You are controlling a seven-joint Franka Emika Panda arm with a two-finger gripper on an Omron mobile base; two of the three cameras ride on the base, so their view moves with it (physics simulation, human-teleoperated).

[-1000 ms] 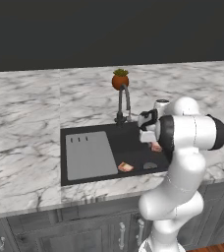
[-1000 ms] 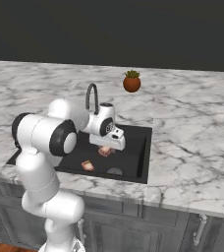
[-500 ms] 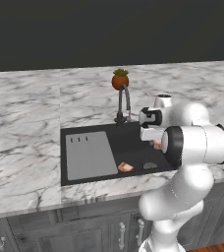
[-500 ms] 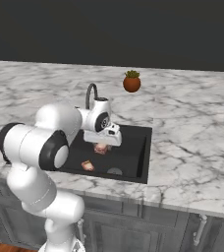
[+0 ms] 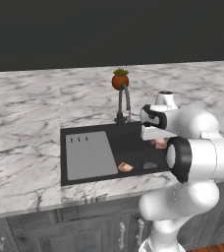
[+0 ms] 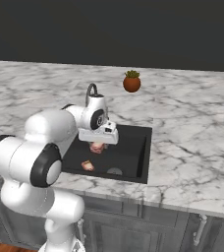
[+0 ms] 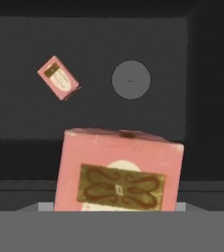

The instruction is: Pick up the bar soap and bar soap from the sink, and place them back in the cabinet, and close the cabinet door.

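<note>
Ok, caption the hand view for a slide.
One bar soap close under the gripper, the second bar soap lying beside the round drain in the sink.

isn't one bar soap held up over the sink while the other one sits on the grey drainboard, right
Not quite: the other bar soap lies on the black sink floor beside the drainboard, as the left base view shows. One bar soap is held up at the gripper.

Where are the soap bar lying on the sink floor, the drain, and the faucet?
Bar soap (image 7: 59, 77), hand view: middle of its pink top face.
Drain (image 7: 130, 79), hand view: centre of the grey disc.
Faucet (image 5: 126, 101), left base view: its curved neck above the sink.
</note>
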